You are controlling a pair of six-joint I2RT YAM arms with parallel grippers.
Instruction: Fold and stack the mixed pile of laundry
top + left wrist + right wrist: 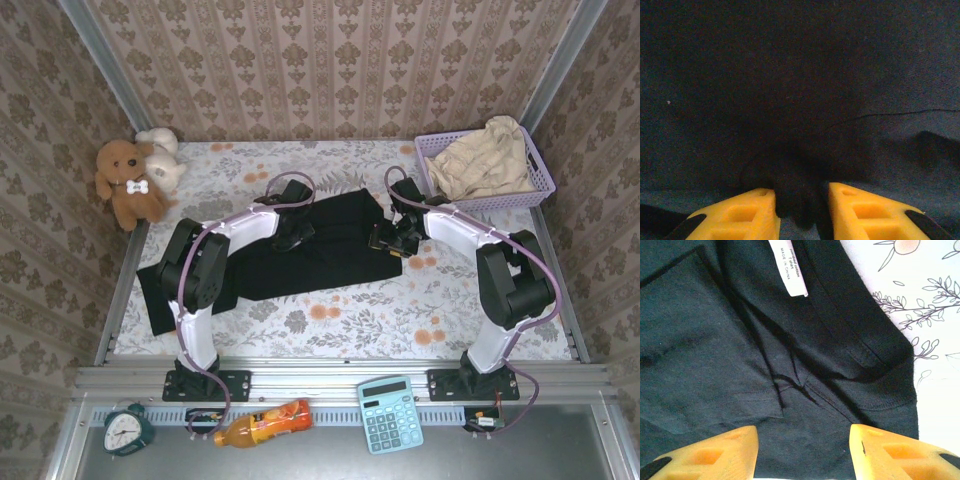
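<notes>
I see my left gripper (801, 195) part open over the black shirt (320, 265) mid-table, my right gripper (804, 435) gaping over its collar, the beige garment (485, 160) in the far-right-corner basket (500, 203), and plush toys (128, 180) far-left.

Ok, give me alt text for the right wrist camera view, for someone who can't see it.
A black garment lies on a floral tablecloth, with a white label at the top. The right gripper's yellow jaws stand apart over the fabric.
</notes>
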